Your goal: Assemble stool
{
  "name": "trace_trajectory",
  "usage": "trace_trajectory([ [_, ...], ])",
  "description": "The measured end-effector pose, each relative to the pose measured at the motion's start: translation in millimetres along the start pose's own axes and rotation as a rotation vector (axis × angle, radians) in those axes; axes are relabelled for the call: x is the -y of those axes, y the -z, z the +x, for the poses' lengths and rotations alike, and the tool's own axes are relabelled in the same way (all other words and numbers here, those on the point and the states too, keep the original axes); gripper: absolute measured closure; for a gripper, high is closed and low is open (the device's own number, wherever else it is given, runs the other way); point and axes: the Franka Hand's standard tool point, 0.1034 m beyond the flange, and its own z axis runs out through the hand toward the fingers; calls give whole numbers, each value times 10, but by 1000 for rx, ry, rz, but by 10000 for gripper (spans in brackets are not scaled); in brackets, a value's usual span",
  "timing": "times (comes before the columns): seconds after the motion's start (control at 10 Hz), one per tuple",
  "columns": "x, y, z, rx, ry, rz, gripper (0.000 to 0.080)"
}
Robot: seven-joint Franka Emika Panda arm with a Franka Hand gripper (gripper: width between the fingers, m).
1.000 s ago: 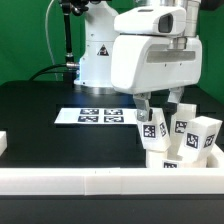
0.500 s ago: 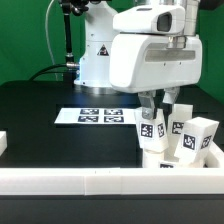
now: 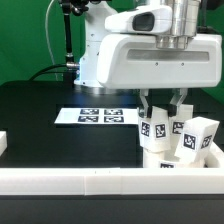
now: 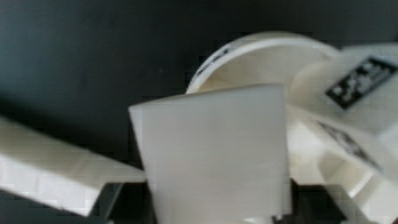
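Note:
My gripper (image 3: pixel 163 110) hangs over the stool parts at the exterior view's right, shut on an upright white leg (image 3: pixel 153 130) with a square tag on its face. In the wrist view that leg (image 4: pixel 214 140) fills the gap between the dark fingers (image 4: pixel 121 200) of the gripper (image 4: pixel 217 208). Two more tagged legs (image 3: pixel 200 136) stand upright just right of it. The round white seat (image 4: pixel 267 55) lies under and behind the held leg in the wrist view. In the exterior view only a little of it shows, at the legs' feet (image 3: pixel 172 163).
The marker board (image 3: pixel 95 115) lies on the black table left of the gripper. A long white border rail (image 3: pixel 90 180) runs along the front. A small white block (image 3: pixel 3 143) sits at the left edge. The robot base (image 3: pixel 95 60) stands behind.
The wrist and its housing have turned and now fill more of the exterior view. The held leg stays in nearly the same spot between the fingers.

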Motion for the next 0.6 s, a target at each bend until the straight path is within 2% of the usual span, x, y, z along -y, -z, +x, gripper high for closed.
trace_trajectory([
  [0.6,38,-5,4,0,-592,16,456],
])
